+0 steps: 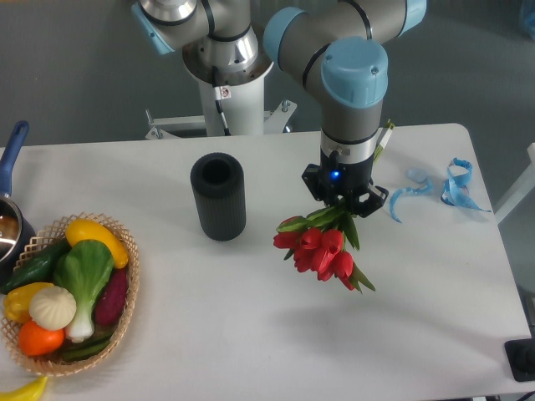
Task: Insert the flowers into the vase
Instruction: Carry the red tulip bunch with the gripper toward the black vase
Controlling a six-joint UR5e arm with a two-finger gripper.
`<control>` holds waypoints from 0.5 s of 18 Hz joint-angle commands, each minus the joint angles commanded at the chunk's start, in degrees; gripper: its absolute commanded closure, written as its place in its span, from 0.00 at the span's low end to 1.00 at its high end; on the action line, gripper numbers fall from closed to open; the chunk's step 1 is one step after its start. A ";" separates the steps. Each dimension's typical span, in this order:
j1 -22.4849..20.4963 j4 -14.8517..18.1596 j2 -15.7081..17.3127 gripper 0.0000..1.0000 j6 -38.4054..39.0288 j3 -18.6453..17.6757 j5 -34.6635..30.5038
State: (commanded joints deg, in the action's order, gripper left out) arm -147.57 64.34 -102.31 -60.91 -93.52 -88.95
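The black ribbed vase (218,196) stands upright on the white table, left of centre, its round mouth open and empty. My gripper (343,203) points down to the right of the vase and is shut on the flowers (322,248), a bunch of red tulips with green leaves. The blooms hang toward the camera below the fingers, lifted above the table, casting a shadow beneath. A pale stem end (384,138) sticks up behind the wrist. The flowers are about a hand-width right of the vase and apart from it.
A wicker basket (125,317) with green, yellow, white and orange vegetables sits at the front left. A blue-handled pot (10,225) is at the left edge. Light blue ribbon scraps (443,188) lie at the right. The robot base (230,92) stands behind.
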 joint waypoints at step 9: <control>1.05 -0.61 2.20 1.00 6.84 0.00 5.52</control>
State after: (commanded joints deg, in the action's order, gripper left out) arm -146.51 63.73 -100.11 -54.07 -93.52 -83.43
